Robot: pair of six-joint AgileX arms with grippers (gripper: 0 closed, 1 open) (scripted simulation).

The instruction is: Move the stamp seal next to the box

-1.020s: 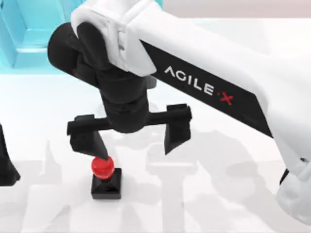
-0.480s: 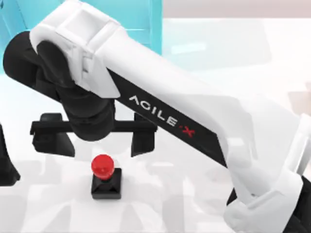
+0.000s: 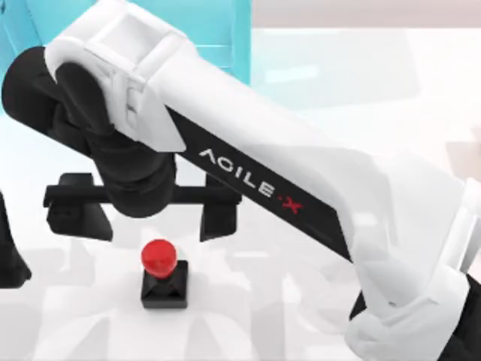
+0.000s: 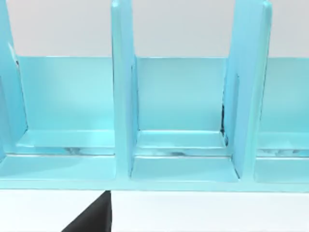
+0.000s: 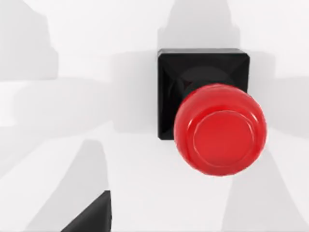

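Clearly printed in white along the black side of our right arm is the word "AGILE", followed by a red "X"; this is the only writing we can read.

Our right hand [image 3: 140,223] hangs above the white desk [image 3: 316,83], with its two black fingers [image 3: 218,216] spread wide apart. It holds nothing and touches nothing. The arm itself reaches in from the lower right of the top view and crosses most of the scene.

The stamp seal [image 3: 164,272] stands upright on the desk, just below the gap between those open fingers in the top view and clear of both. It has a black square base and a glossy round red knob. In the right wrist view, the stamp seal [image 5: 212,116] appears from above, the red knob partly covering the black base, on bare white desk.

A pale blue box [image 3: 218,30] sits at the far left of the desk, behind the arm. In the left wrist view, the box [image 4: 181,96] shows upright dividers forming open compartments.

Our left arm sits at the left edge of the top view, as a dark shape; we cannot tell whether its hand is open or closed.
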